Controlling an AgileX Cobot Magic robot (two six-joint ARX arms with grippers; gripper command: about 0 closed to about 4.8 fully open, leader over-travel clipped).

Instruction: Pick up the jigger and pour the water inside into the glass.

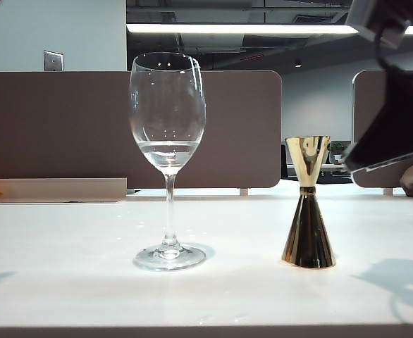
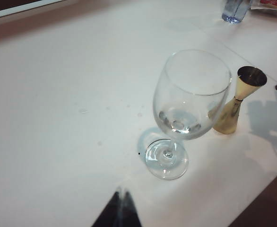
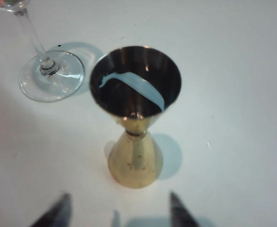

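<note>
Gold jigger [image 1: 308, 204] upright on the white table [image 1: 65, 260], lower right of centre in the exterior view, wide cone down, narrow waist, open cup up, gripped by nothing. Stemmed wine glass [image 1: 168, 158] standing left of it and apart, a shallow pool of clear water [image 1: 168, 149] low in the bowl. Right gripper [image 3: 117, 210] just in front of the jigger in the right wrist view, two dark fingertips [image 3: 181, 210] spread to either side of the base, jaws apart and touching nothing; its black arm filling the upper right of the exterior view. Left gripper [image 2: 119, 210] only a dark blurred tip at the lower edge of the left wrist view, well short of the glass foot; jaws shut. No readable writing anywhere; a red-printed packet [image 2: 273, 4] at the upper right corner of that view too blurred to read, a clear bottle base [image 2: 234, 12] beside it.
</note>
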